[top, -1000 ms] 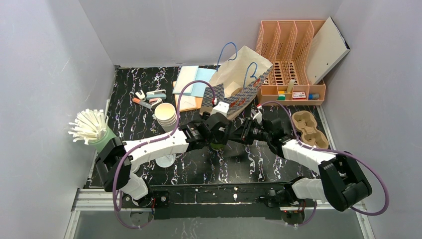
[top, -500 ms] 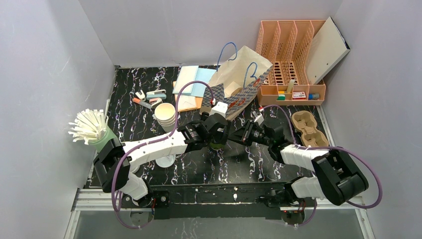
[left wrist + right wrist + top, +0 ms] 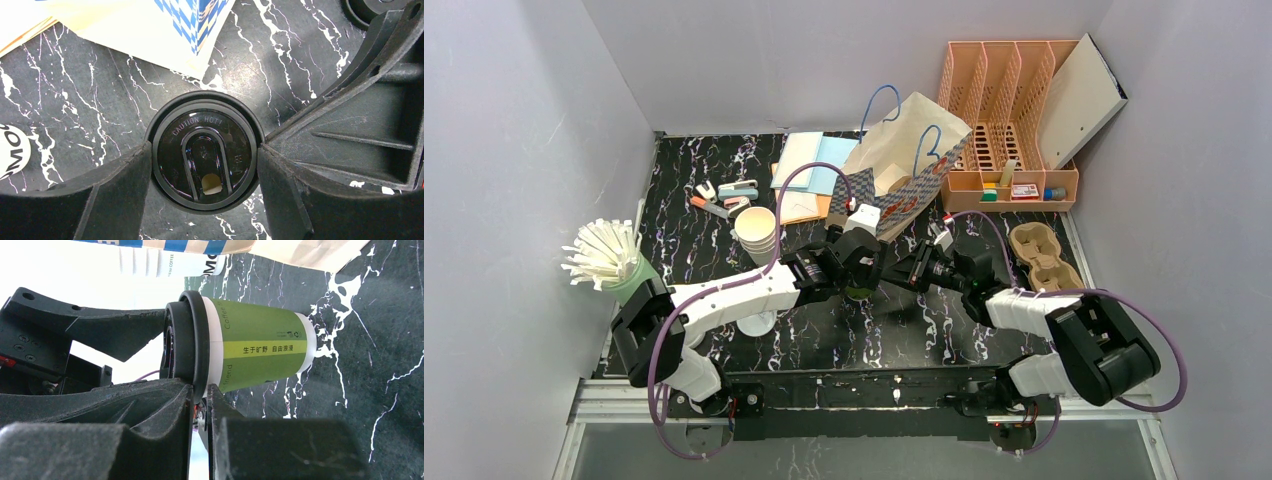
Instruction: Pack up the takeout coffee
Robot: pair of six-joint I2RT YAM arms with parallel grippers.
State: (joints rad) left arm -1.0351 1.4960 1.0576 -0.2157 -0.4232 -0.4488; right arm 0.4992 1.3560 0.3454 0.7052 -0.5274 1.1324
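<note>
The takeout coffee (image 3: 260, 352) stands upright on the table (image 3: 904, 330), near the paper bag (image 3: 904, 170). From above, the fingers (image 3: 115, 195) of the left gripper (image 3: 204, 156) clamp both sides of the cup's black lid (image 3: 187, 340). The fingers (image 3: 150, 405) of the right gripper (image 3: 200, 388), nearly together, seem to pinch the lid's rim.

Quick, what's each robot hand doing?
Left gripper: closed on the black plastic lid of the dark green paper cup.
Right gripper: closed, pinching that lid's rim.

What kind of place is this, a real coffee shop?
Probably not: it looks like a test bench staged as a takeout counter. Plain grey walls box in a marble-patterned table holding stacked paper cups, a holder of straws and a paper bag.
</note>
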